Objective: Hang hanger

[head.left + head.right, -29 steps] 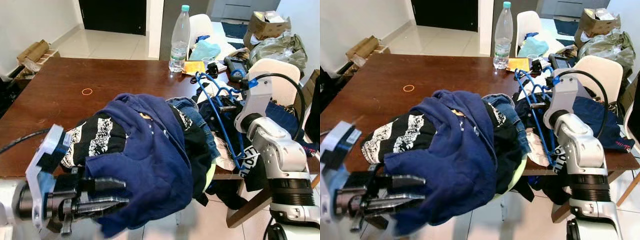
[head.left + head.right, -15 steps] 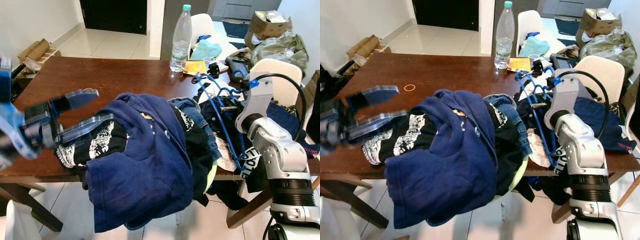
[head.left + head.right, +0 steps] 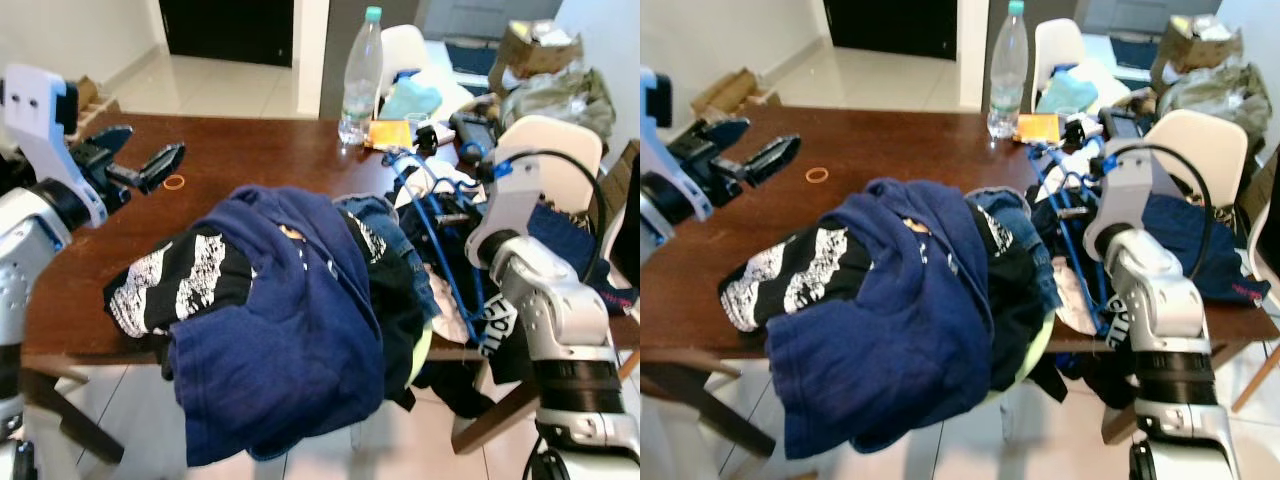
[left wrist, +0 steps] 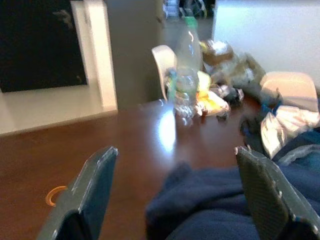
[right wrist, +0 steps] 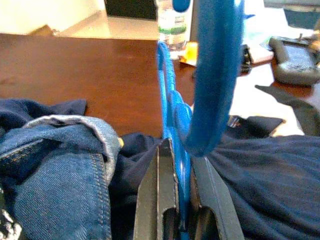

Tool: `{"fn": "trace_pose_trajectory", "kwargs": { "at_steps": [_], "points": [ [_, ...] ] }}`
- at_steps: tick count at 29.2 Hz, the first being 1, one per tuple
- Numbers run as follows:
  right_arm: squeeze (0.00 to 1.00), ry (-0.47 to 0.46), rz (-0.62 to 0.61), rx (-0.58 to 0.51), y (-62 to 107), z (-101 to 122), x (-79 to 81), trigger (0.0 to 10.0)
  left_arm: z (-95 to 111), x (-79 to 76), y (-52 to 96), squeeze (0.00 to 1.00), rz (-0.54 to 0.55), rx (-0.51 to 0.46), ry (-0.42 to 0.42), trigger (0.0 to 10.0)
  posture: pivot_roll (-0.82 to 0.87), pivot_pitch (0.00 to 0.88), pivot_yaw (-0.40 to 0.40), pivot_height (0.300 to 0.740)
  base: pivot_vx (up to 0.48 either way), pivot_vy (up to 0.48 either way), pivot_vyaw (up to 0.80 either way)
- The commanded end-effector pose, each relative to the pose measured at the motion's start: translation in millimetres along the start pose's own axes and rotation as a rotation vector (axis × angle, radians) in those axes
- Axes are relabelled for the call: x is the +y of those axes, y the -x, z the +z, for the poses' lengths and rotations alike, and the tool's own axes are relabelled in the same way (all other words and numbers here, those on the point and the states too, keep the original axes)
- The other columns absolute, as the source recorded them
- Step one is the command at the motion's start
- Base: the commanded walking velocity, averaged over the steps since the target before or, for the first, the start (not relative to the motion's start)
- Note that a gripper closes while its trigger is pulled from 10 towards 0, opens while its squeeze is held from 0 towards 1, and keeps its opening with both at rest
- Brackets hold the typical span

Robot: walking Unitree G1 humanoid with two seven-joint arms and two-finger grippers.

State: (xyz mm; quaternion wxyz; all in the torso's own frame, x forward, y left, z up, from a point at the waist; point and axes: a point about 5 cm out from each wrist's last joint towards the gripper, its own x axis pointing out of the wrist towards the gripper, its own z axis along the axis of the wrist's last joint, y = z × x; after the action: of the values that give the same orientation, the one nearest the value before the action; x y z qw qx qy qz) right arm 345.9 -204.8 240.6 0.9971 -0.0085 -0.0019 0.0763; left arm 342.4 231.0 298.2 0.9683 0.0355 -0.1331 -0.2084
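Blue hanger (image 5: pixel 212 75) pinched tight between the right gripper (image 5: pixel 182 210) fingers above the clothes pile (image 3: pixel 290 300), left gripper (image 3: pixel 135 160) spread wide, raised over the tabletop (image 3: pixel 250 150), well apart

A heap of clothes lies on the brown desk (image 3: pixel 250 150), with a navy garment (image 3: pixel 300 330) draped over the near edge beside a black-and-white patterned piece (image 3: pixel 165 285). The left gripper (image 3: pixel 140 165) hovers above the desk's left side, fingers spread, near a small orange ring (image 3: pixel 175 182). A blue hanger (image 3: pixel 435 235) rises beside the right arm (image 3: pixel 540 290). A water bottle (image 3: pixel 360 75) stands at the far edge.
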Motion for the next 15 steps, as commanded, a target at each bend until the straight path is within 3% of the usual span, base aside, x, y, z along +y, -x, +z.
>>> {"fn": "trace_pose_trajectory", "kwargs": {
  "at_steps": [1,4,8,10,11,12,14,15],
  "points": [
    [0.00,-0.001,-0.011,-0.038,5.8,6.9,-6.2,10.0,-7.2,-10.2,-13.8,0.00,-0.067,0.011,-0.035,10.0,0.05,0.108,-0.022,0.740,0.000,0.000,-0.79],
    [0.00,0.002,-0.010,-0.040,6.8,7.4,-6.4,10.0,-8.7,-11.0,-17.0,0.00,-0.079,0.014,-0.040,10.0,0.05,0.108,-0.022,0.740,0.000,0.000,-0.79],
    [0.00,0.012,-0.004,-0.050,9.8,8.7,-6.9,10.0,-17.2,-17.0,-19.2,0.00,-0.174,0.090,-0.115,10.0,0.04,0.111,-0.017,0.740,0.000,0.000,-0.78],
    [0.00,0.015,-0.003,-0.055,10.6,9.7,-7.2,10.0,-20.2,-19.2,-17.3,0.00,-0.228,0.131,-0.144,10.0,0.04,0.111,-0.017,0.740,0.000,0.000,0.00],
    [0.00,0.023,-0.002,-0.060,11.3,10.6,-7.5,10.0,-21.9,-19.6,-11.3,0.00,-0.303,0.179,-0.193,10.0,0.04,0.113,-0.017,0.740,0.000,0.000,0.00],
    [0.00,0.023,-0.002,-0.060,11.3,10.6,-7.5,10.0,-21.9,-19.6,-11.3,0.00,-0.303,0.179,-0.193,10.0,0.04,0.113,-0.017,0.740,0.000,0.000,0.00],
    [0.00,0.034,-0.010,-0.052,12.1,10.2,-9.9,10.0,-13.5,-11.9,15.0,0.00,-0.459,0.276,-0.329,10.0,0.04,0.115,-0.022,0.740,0.000,0.000,0.00],
    [0.00,0.034,-0.010,-0.052,12.1,10.2,-9.9,10.0,-13.5,-11.9,15.0,0.00,-0.459,0.276,-0.329,10.0,0.04,0.115,-0.022,0.740,0.000,0.000,0.00]
  ]
}}
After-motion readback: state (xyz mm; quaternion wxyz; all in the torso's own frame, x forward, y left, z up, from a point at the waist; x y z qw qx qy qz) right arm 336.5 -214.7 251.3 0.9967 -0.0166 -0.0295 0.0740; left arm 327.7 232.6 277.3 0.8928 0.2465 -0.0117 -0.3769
